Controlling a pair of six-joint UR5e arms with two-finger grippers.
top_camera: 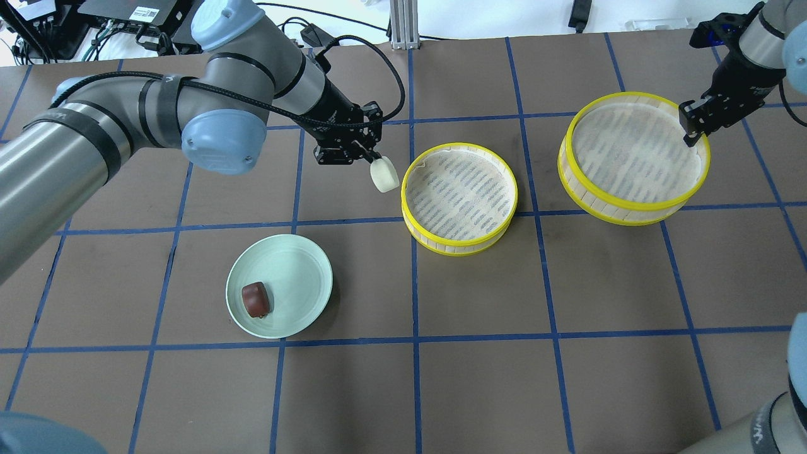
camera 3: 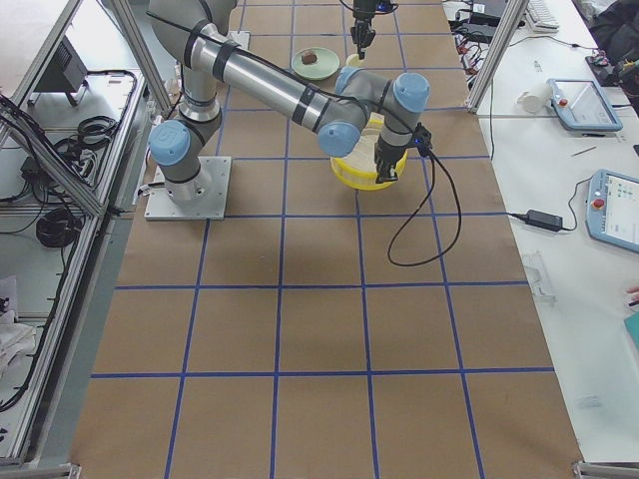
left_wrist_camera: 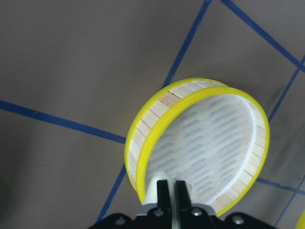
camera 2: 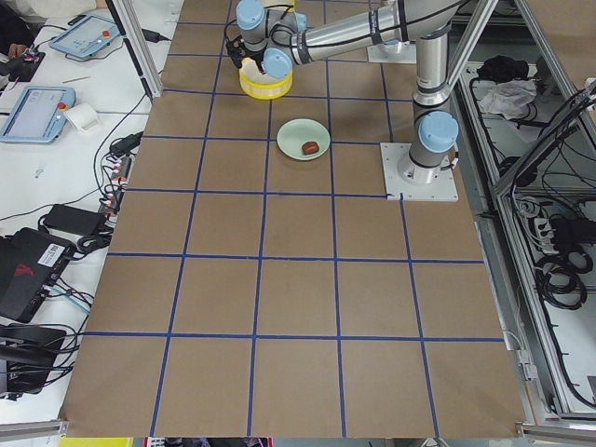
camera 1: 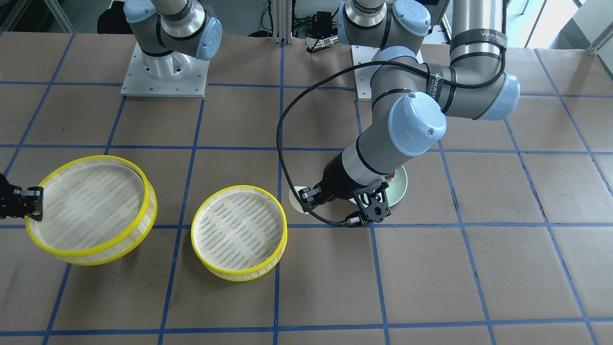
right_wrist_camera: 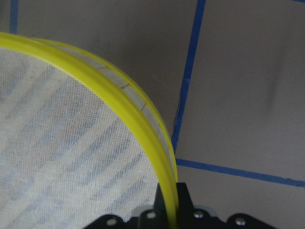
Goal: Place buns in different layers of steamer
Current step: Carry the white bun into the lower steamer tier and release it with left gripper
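Note:
My left gripper (top_camera: 372,157) is shut on the creamy white bun (top_camera: 383,174) and holds it above the table, just left of the middle steamer layer (top_camera: 441,247). In the left wrist view the bun (left_wrist_camera: 152,187) shows between the fingers at that layer's near rim (left_wrist_camera: 147,143). The dark reddish-brown bun (top_camera: 255,299) lies on the pale green plate (top_camera: 302,271). My right gripper (top_camera: 690,126) is shut on the yellow rim of the second steamer layer (top_camera: 630,214), which looks tilted. Its rim (right_wrist_camera: 143,109) runs between the fingers in the right wrist view. Both layers hold nothing.
The brown table has a blue tape grid. In the front-facing view the left arm covers most of the green plate (camera 1: 401,187). The held layer (camera 1: 91,256) is at that view's left and the middle layer (camera 1: 239,277) beside it. Arm bases stand at the robot's side.

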